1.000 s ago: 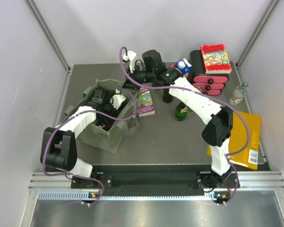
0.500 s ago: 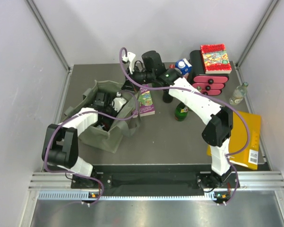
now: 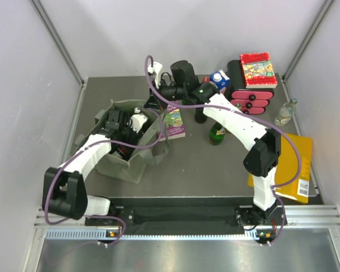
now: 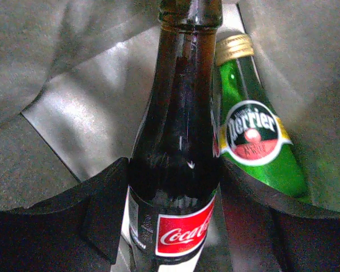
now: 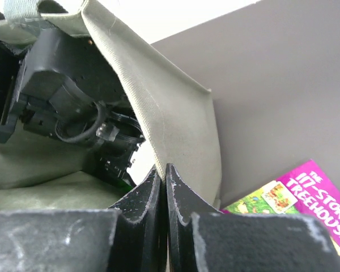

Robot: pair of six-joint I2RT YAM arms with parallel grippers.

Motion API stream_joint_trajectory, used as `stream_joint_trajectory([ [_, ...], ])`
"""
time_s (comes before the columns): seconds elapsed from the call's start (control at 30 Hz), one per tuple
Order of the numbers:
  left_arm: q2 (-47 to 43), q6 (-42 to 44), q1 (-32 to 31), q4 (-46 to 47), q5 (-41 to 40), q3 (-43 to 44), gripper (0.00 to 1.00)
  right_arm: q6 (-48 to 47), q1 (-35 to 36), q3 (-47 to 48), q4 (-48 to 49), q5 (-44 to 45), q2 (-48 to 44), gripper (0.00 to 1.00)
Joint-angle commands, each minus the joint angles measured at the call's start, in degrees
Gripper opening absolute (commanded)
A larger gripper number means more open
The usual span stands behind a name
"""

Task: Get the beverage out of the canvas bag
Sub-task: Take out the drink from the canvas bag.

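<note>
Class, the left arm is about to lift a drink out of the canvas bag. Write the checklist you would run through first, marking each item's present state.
1. Is the left gripper around the Coca-Cola bottle? Ok, one jaw against each side.
2. Is that grip firm? Cannot tell.
3. Is the right gripper pinching the rim of the canvas bag? Ok, shut on the cloth.
4. Is the Perrier bottle clear of the lift? Cannot tell, it lies close beside.
5. Is the Coca-Cola bottle capped? Cannot tell, its top is out of frame.
</note>
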Motion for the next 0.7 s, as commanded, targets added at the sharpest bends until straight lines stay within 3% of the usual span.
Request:
stream_joint_trajectory([
  [0.0, -9.1, -1.7, -0.1, 3.0, 0.9, 1.0, 0.0, 1.4, -0.7, -0.8, 1.8, -0.7, -4.1, 0.04],
  [0.47, -21.9, -5.3, 0.0, 6.7, 5.4, -3.8, 0.0, 4.6, -2.2, -2.1, 3.0, -0.4, -3.7, 0.06],
  [0.67, -23.5, -5.4, 0.0, 5.5, 7.3, -3.4, 0.0, 3.3, -2.2, -1.9, 1.9, 1.2, -2.5, 0.0],
])
